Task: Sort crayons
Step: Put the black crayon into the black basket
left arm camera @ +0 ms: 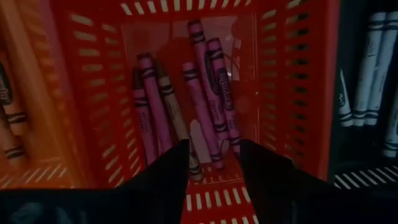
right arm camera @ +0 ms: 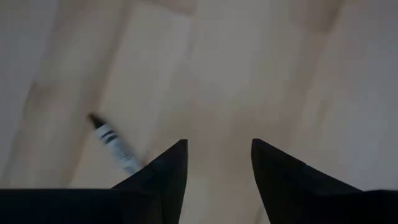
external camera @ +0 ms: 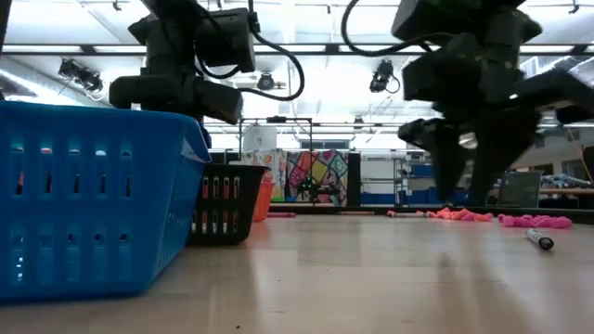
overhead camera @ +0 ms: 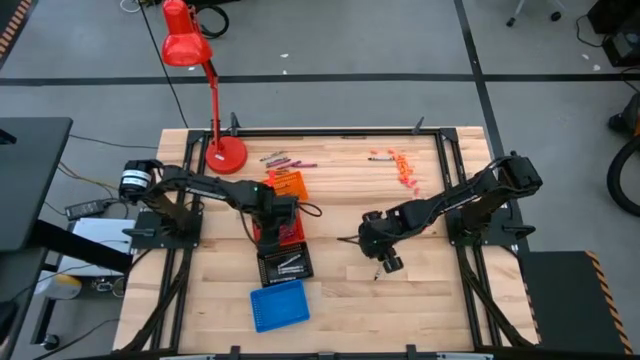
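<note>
Currently the left pincer point(left arm camera: 211, 163) is held spread, empty, over the red slotted plastic tray point(left arm camera: 298, 87) of maroon-red crayons point(left arm camera: 208, 93), while the right pincer point(right arm camera: 214, 163), spread, must be lowered onto the grey-white crayon point(right arm camera: 112, 142) lying beside it on the wooden surface point(right arm camera: 261, 68).

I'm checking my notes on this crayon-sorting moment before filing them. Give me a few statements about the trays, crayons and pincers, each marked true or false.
1. The left pincer hangs over the red tray, which holds maroon crayons. True.
2. The right pincer grips a crayon. False: its jaws are open and empty over bare wood, with a grey-white crayon lying apart from them on the table.
3. The blue tray lies between the orange tray and the red tray. False: it lies past the black tray, at the end of the row.
4. Loose orange crayons lie on the table's right half. True.
</note>
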Motion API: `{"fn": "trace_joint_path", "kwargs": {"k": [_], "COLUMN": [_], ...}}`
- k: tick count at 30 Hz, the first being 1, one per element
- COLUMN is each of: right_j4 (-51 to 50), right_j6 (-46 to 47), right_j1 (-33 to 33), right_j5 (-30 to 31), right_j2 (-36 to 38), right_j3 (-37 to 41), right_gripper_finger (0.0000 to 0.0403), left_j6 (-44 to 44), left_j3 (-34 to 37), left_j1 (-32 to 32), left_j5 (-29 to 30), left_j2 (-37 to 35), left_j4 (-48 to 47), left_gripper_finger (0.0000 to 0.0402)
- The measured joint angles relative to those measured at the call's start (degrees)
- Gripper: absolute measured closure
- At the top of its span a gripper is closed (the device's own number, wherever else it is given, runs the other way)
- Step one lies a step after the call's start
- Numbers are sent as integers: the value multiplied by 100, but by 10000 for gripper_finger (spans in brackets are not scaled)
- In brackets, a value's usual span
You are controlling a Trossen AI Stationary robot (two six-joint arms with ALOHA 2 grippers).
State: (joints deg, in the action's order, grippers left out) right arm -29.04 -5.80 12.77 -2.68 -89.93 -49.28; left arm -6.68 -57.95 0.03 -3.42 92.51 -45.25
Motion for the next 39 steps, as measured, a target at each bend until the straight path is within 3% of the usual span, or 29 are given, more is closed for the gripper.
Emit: {"fn": "trace_joint_path", "kwargs": {"k": [6, 10, 14, 25, 30, 39], "right_j4": [-143, -205, -174, 378, 446, 434], "right_j6": [31, 325, 523, 929, 931, 928], "right_j1": [532, 791, 933, 1114, 1126, 1111], "right_j5": [5, 106, 161, 367, 452, 472], "right_j2": [0, 0, 0, 0, 13, 20], "right_j3": [0, 0, 84, 711, 810, 810], "right_gripper_finger": [231, 246, 255, 263, 287, 386], "left_j6": [38, 153, 235, 592, 604, 494], "left_j3": [-138, -138, -138, -138, -138, -136], "left_j1": [-50, -264, -522, -1126, -1193, -1189], "left_j5": [311, 1074, 1914, 2885, 2941, 2940], "left_j2": [-85, -226, -301, -301, -299, -299], "left_j4": [-106, 69, 605, 1949, 2049, 2071], "left_gripper_finger": [240, 240, 240, 240, 240, 240]}}
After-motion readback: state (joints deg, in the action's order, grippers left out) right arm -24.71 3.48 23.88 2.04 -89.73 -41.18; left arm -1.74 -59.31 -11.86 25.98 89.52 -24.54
